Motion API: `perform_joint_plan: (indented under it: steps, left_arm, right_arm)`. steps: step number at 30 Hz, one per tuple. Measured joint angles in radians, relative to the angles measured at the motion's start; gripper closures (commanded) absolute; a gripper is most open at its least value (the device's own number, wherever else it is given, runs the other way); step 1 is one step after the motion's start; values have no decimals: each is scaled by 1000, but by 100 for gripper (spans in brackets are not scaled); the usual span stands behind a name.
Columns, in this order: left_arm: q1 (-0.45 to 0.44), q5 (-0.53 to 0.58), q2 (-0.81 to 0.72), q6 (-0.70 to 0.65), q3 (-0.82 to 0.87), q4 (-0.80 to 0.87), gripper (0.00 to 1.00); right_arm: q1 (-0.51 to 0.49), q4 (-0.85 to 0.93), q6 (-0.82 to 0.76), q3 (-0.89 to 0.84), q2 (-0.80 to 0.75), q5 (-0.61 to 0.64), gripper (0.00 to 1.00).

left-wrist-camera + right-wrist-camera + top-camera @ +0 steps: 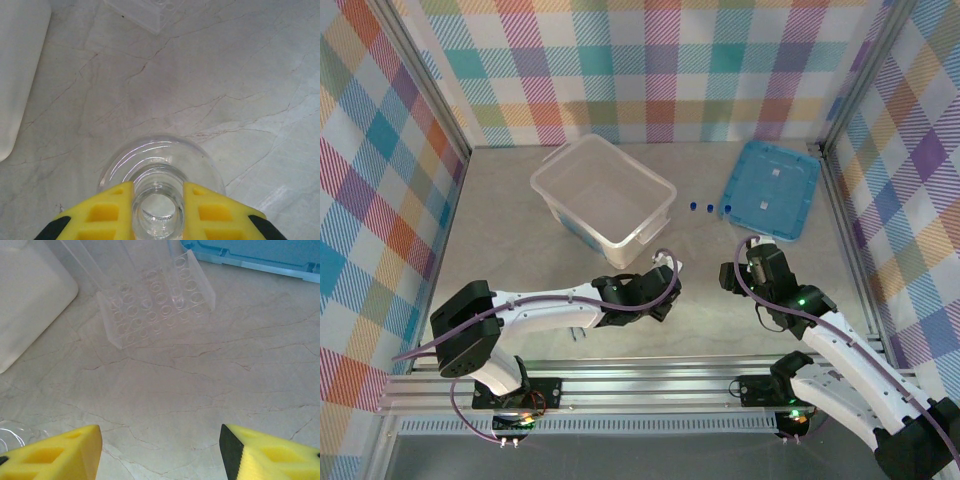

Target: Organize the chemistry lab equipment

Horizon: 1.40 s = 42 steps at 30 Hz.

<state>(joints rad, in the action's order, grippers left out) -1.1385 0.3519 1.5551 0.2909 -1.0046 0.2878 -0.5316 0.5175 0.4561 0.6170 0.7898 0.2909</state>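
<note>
1. We see the left pincer [158, 212] clenched on the neck of the clear round-bellied glass flask [160, 160]. Its yellow fingers [105, 212] press either side, and the belly bulges just beyond the tips.
2. The right pincer [160, 455] is released, its jaws wide apart, touching nothing.
3. Ahead of the right pincer stands a clear plastic tube rack [155, 310] holding thin clear blue-capped tubes [710, 208]. A flat blue lid [250, 255] lies beyond it to the right.

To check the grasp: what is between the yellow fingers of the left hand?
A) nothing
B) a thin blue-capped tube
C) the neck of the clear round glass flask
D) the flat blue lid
C: the left hand is shut on the neck of the clear glass flask.
</note>
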Motion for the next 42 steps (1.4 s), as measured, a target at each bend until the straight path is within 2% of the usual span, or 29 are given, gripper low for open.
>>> perform_joint_plan:
  steps: [12, 23, 35, 42]
  left_arm:
    - [30, -10, -20, -26, -82, 120, 93]
    - [88, -31, -124, -70, -317, 269, 94]
    - [251, -52, -134, -146, -533, 320, 94]
    - [380, -56, -68, -177, -603, 311, 94]
  right_arm:
    - [0, 0, 0, 0, -6, 4, 35]
    - [0, 0, 0, 0, -15, 3, 35]
    - [0, 0, 0, 0, -21, 3, 35]
    - [0, 0, 0, 0, -21, 3, 35]
